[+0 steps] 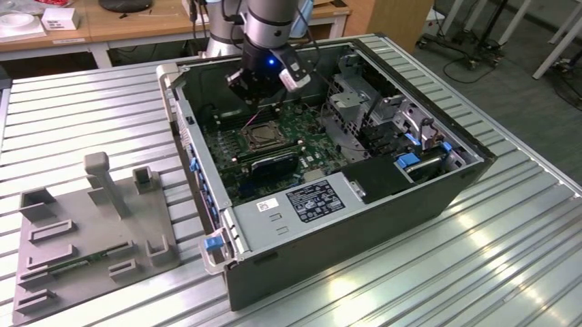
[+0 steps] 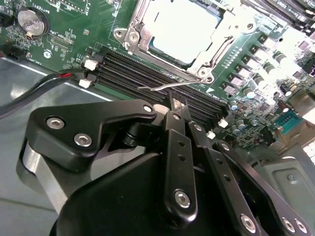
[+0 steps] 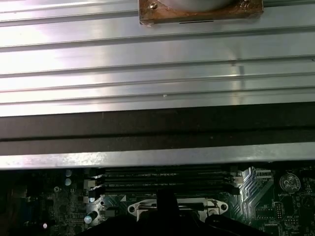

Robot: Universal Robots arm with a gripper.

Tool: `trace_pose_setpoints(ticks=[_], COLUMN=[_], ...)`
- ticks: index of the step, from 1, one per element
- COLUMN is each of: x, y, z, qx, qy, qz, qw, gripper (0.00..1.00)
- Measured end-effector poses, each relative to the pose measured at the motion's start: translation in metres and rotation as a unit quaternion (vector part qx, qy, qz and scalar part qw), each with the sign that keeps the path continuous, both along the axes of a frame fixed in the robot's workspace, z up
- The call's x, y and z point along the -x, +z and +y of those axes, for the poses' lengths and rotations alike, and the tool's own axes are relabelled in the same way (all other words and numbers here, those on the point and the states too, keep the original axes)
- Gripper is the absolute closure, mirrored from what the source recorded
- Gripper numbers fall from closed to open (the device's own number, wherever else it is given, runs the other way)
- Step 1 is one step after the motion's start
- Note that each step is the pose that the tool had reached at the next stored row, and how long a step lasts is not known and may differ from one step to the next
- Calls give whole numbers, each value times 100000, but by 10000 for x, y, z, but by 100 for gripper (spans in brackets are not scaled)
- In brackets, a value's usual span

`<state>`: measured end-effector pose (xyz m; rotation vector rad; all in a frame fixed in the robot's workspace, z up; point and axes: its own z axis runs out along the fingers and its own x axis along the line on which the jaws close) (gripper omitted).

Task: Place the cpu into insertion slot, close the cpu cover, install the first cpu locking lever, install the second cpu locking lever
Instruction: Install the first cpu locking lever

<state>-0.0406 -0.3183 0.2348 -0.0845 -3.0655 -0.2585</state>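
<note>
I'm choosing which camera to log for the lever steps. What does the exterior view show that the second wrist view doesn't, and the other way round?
Exterior view: the whole open computer case on the ribbed metal table, with a grey fixture tray at the exterior view's left. Second wrist view: the cpu seated inside the flat-lying cpu cover, a thin wire locking lever across the memory slots close to the gripper, and a coin cell battery. Both: the gripper over the green motherboard, near the insertion slot.

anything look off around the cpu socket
The thin wire locking lever along the edge of the cpu cover looks unlatched: its hooked end sticks out free over the memory slots, just ahead of the gripper.
</note>
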Motion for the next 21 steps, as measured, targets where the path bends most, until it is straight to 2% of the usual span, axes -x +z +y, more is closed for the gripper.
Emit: trace_pose_setpoints(ticks=[4, 6, 7, 14, 21], x=[-18, -24, -26, -33, -85], y=[-28, -40, -44, -99, -132], z=[-15, -21, -22, -23, -23], qx=[-518, -1094, -1232, -1691, -1843], qy=[-66, -63, -63, -66, -69], qz=[362, 499, 554, 940, 1139], qw=[99998, 99993, 99991, 99981, 99976], gripper=[89, 89, 89, 89, 89])
